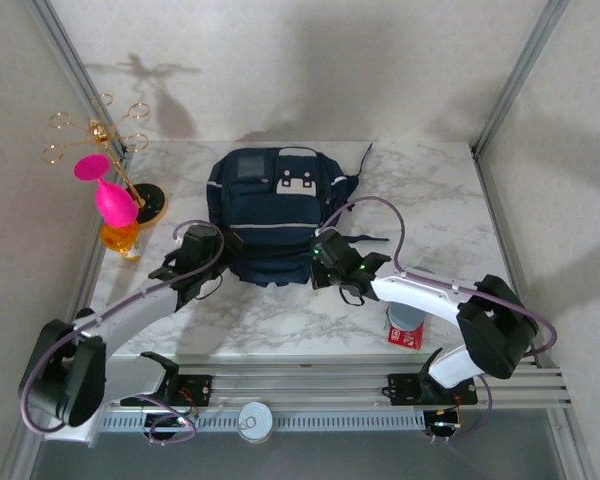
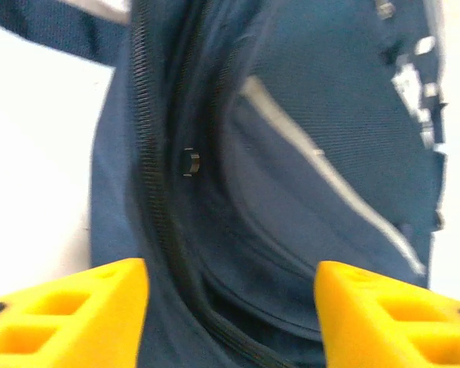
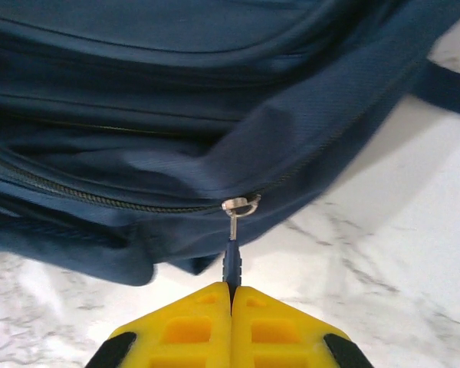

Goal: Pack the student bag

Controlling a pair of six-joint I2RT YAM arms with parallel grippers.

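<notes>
At five o'clock on the student bag (image 1: 275, 215), the zipper pull (image 3: 231, 257) is pinched by the closed right gripper (image 3: 231, 295) — likely to work the zip; the left gripper (image 2: 230, 307) is parted, empty.

Navy-blue student bag (image 1: 270, 215) flat on the table (image 1: 440, 190), pale patches at its far end (light stripe across)
</notes>
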